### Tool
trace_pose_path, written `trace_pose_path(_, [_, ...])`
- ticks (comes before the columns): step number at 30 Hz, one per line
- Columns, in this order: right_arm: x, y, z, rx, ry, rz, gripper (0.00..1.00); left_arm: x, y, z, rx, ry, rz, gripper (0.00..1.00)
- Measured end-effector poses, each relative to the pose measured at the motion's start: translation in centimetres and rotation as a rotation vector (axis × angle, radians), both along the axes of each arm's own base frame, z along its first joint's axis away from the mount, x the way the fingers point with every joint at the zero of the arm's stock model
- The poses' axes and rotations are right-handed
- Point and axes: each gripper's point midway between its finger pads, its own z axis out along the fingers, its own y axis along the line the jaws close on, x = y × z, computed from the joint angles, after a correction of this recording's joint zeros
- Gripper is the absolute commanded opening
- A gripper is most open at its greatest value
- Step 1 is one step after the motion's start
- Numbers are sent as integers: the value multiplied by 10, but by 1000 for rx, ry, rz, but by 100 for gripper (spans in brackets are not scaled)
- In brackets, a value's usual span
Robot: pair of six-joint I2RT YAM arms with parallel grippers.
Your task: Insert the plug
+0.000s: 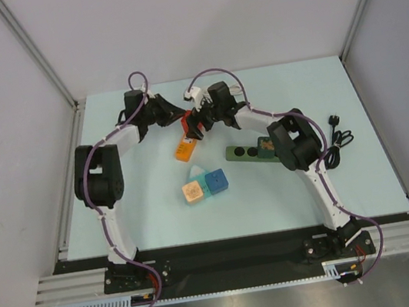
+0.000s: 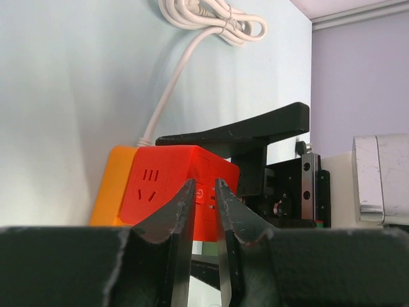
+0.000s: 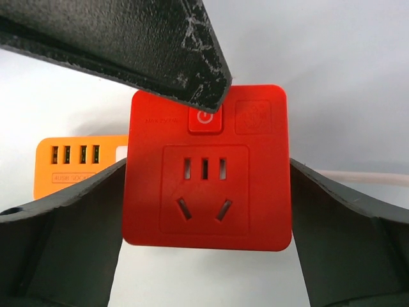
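right end effector [image 3: 208, 165] flanks red adapter [image 3: 206, 174]

Orange socket block [image 3: 77, 163] — half hidden behind the red cube [image 3: 206, 167].

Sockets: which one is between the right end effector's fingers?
The red cube, flanked by the right end effector; the orange USB block sits beside it, outside.

The socket block [image 3: 204, 192] in the centre of the right wrist view is bright red, and its button is red too, with a white ring mark. At the left, the second block [image 3: 73, 163] is orange. In the left wrist view, upper part, the cord [image 2: 192, 45] is white. From above, the table mat [image 1: 119, 206] is pale blue, the power strip [image 1: 245, 152] is dark green, the blue cube [image 1: 215, 181] lies by the cream cube [image 1: 193, 193].
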Motion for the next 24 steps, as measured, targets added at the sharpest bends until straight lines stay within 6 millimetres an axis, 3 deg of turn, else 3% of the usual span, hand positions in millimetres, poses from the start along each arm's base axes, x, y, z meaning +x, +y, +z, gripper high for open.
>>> trace_pose_path(9, [6, -10, -2, 14, 10, -30, 100, 1, -1, 0, 27, -10, -5, 24])
trace_pose_path(19, [10, -19, 21, 55, -33, -45, 100, 1, -2, -1, 34, -11, -11, 24])
trace_pose_path(24, [0, -25, 30, 66, -37, -36, 100, 1, -2, -1, 40, -16, -12, 24])
